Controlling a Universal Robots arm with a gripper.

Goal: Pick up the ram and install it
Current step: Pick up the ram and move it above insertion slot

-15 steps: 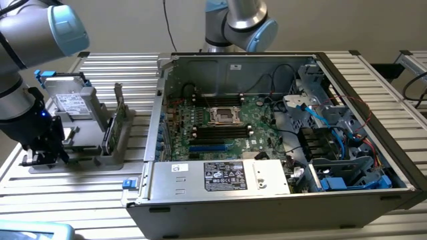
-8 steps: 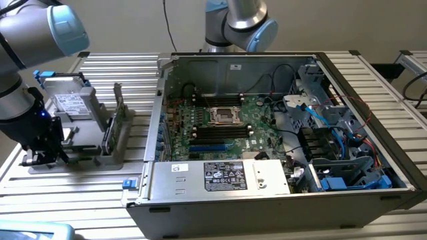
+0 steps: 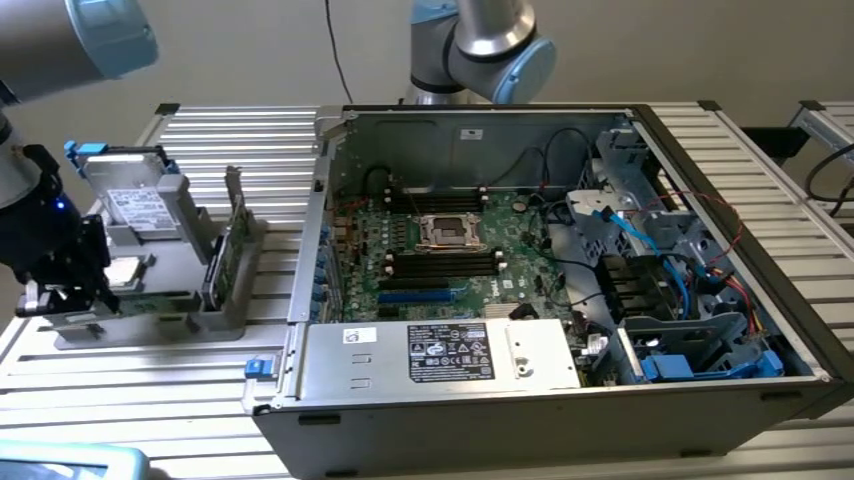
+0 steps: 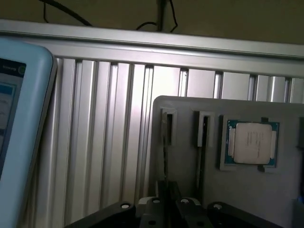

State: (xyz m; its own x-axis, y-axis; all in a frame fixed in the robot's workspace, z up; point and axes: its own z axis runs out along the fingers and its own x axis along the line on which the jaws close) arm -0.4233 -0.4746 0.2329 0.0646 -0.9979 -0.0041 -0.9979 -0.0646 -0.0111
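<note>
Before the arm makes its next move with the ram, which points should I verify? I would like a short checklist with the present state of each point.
1. Claw placed at the gray holder: ok.
2. Claw in line with the ram, which is seen edge-on in its slot: ok.
3. Processor chip apart from the claw, in its own pocket: ok.
4. Ram firmly held: cannot tell.
5. Computer case open, motherboard exposed: ok.
6. Memory slots free to take the ram: cannot tell.
</note>
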